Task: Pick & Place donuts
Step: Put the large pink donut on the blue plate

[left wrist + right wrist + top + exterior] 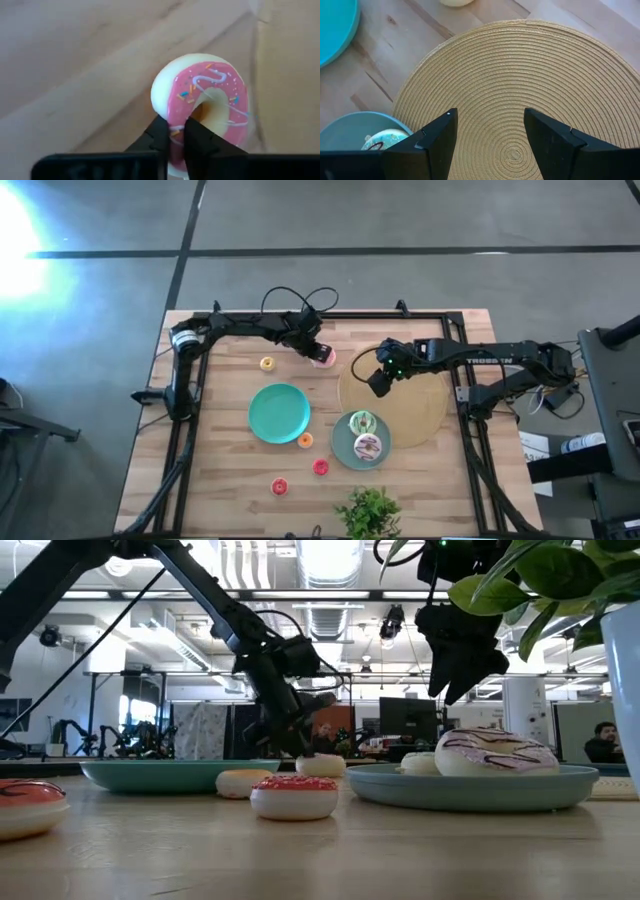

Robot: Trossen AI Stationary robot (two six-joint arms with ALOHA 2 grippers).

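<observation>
Left hand pinches pink donut beside mat; right hand spread above it.

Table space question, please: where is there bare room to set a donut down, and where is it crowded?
The larger teal plate is bare, and so is most of the woven mat under the open right gripper. The smaller plate is crowded with two donuts, and small donuts dot the wood in front. The left gripper pinches the pink donut.

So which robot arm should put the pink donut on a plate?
Probably the left. The left gripper is already shut on the pink donut, near the big teal plate. The right gripper hangs open over the woven mat, holding nothing.
</observation>
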